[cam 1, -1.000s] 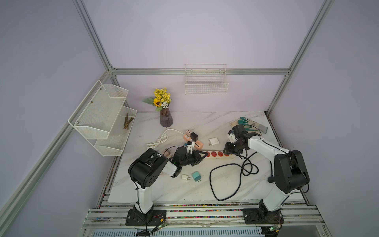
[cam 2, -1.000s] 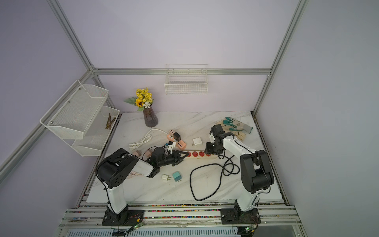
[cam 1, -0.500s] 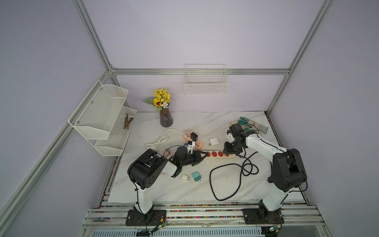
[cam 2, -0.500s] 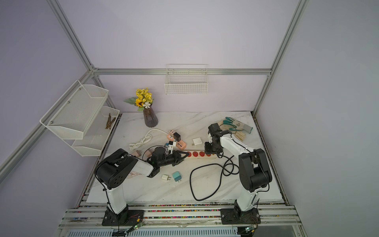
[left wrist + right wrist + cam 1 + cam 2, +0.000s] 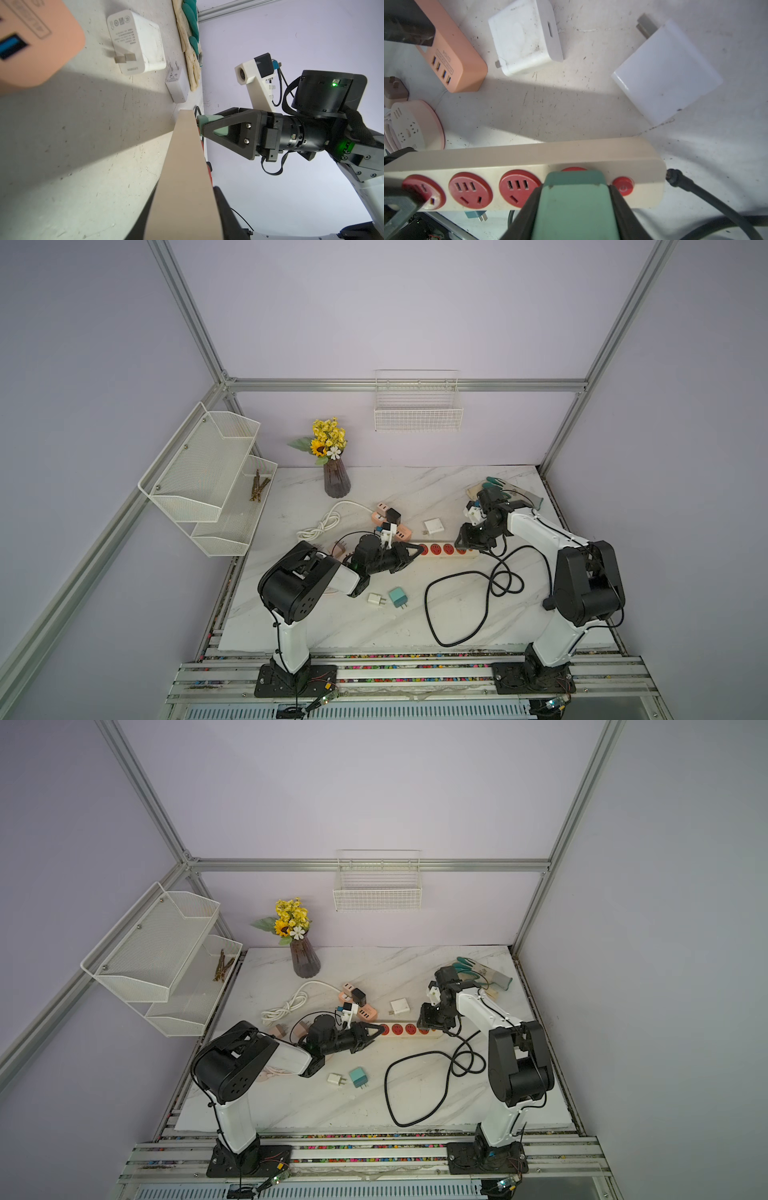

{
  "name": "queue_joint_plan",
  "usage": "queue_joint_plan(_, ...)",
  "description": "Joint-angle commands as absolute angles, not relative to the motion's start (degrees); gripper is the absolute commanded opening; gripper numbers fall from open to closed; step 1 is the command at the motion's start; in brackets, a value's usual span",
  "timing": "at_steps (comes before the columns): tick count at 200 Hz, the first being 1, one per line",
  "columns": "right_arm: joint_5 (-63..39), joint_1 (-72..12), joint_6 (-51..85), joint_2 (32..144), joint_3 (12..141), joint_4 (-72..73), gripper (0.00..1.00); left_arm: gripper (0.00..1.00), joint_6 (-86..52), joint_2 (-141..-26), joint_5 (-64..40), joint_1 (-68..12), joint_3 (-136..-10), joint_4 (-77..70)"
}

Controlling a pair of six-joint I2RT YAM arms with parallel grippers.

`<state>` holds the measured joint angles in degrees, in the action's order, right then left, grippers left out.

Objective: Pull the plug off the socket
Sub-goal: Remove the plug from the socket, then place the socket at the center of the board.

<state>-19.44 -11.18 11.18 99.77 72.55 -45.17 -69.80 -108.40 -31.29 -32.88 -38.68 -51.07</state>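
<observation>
From where I stand, the beige power strip (image 5: 444, 555) (image 5: 529, 153) lies about mid-worktop, running parallel to the front edge. Its black cable (image 5: 457, 585) loops out towards the front right corner.

The green plug (image 5: 575, 203) (image 5: 204, 120) sits at the last red socket, just beside the red switch (image 5: 623, 188) at the strip's end nearer the worktop's right edge. The right gripper (image 5: 465, 541) (image 5: 575, 187) comes down onto it from above, with one black finger pressed against each side of the plug body. The plug's face looks to be touching the strip. I can't tell from here whether its prongs are fully seated.

At the opposite end, the left gripper (image 5: 415, 549) (image 5: 376, 1031) lies low and level, and its fingers (image 5: 400, 203) are pinched on the strip's tip over the first socket.

Behind the strip, towards the back edge, lie an orange USB strip (image 5: 456, 62) and two white chargers (image 5: 527, 39) (image 5: 668, 76). In front of it, towards the front edge, a teal charger (image 5: 398, 597) lies just beside a small white one (image 5: 376, 599).
</observation>
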Motion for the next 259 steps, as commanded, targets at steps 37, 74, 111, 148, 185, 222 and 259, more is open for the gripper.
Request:
queue_joint_plan(37, -6.94, -17.21, 10.55, 97.60, 80.71, -49.25, 0.00, 0.00, -65.73, -112.98, -24.94, -32.43, -35.16, -28.06)
queue_joint_plan(74, -11.12, -14.31, 10.90, 96.99, 81.53, -49.24, 0.00, 0.00, -65.57, -113.17, -24.68, -32.43, -34.90, -27.69)
queue_joint_plan(111, -22.11, -11.13, 12.21, 95.95, 79.14, -46.33, 0.00, 0.00, -65.57, -113.16, -24.14, -32.35, -34.56, -27.22)
queue_joint_plan(148, -24.83, -11.54, 11.88, 96.04, 75.65, -43.70, 0.00, 0.00, -65.48, -112.98, -23.99, -32.35, -34.54, -26.69)
queue_joint_plan(185, -21.51, -11.66, 12.81, 94.13, 75.03, -42.61, 0.00, 0.00, -65.63, -112.49, -24.63, -32.34, -34.72, -26.88)
queue_joint_plan(222, -18.41, -11.74, 14.75, 93.03, 75.53, -41.21, 0.00, 0.20, -66.32, -110.03, -25.78, -32.95, -35.56, -25.80)
queue_joint_plan(259, -17.43, -12.14, 15.04, 93.48, 75.48, -40.52, 0.00, 0.45, -62.40, -105.18, -27.64, -32.63, -40.38, -20.06)
